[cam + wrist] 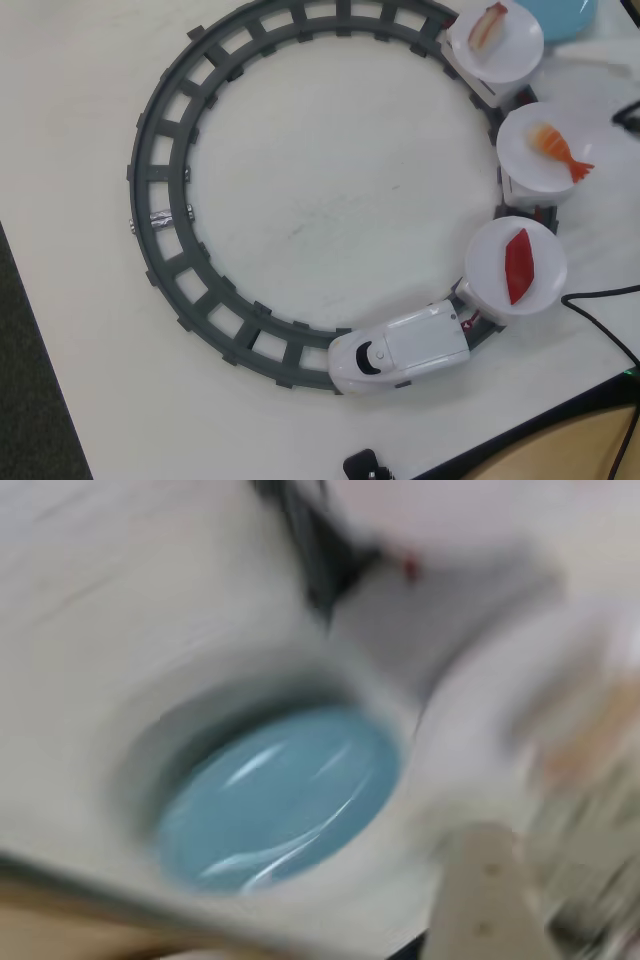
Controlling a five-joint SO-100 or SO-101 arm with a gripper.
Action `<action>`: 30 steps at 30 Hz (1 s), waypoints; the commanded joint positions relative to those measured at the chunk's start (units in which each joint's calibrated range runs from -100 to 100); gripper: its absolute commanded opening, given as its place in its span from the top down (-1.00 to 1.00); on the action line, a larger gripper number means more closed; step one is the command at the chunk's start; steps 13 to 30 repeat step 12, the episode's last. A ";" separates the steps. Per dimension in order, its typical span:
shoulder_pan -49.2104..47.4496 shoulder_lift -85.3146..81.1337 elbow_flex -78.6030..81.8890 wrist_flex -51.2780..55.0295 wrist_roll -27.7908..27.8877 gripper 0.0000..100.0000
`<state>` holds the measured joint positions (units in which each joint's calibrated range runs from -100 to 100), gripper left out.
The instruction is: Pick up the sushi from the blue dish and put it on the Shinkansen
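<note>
Sushi (562, 148) already on the middle of three white plates (548, 155) riding the cars behind the Shinkansen (405, 352), overhead view. Not on the blue dish (562, 14), which shows only as a sliver at top right edge of that view, just beside the upper plate. In wrist view the blue dish (280, 798) looks bare, nothing on it, though heavily blurred. Judging from that: placing step looks done or nearly so.

Long axis of sushi runs diagonally, body toward upper left, forked tail toward lower right, near plate rim. Sits on the plate, well inside it except the tail tip.

Gripper: only partly in overhead view, at right edge. Wrist view shows one pale beige finger (480, 900) at bottom right, motion-blurred; second finger not made out, so can't tell whether open or closed. Nothing seen held. Dish lies up and left of that finger in wrist view; blurred orange-beige sushi on a white plate lies up and right of it.

Other bits: dark red slab piece (518, 264) on plate nearest the loco; pale striped piece (488, 24) on the upper plate. Grey track (170, 220) in a ring on the white surface (330, 190). Black cable (600, 310) at right.

Writing/brands: none legible in either view.
</note>
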<state>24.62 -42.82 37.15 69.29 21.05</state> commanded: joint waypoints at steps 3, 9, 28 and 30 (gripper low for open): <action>15.08 -13.42 13.30 -0.19 -11.71 0.23; 16.85 -20.85 30.54 -7.46 -11.40 0.23; 17.99 -23.78 34.40 -7.72 -11.24 0.23; 17.99 -23.78 34.40 -7.72 -11.24 0.23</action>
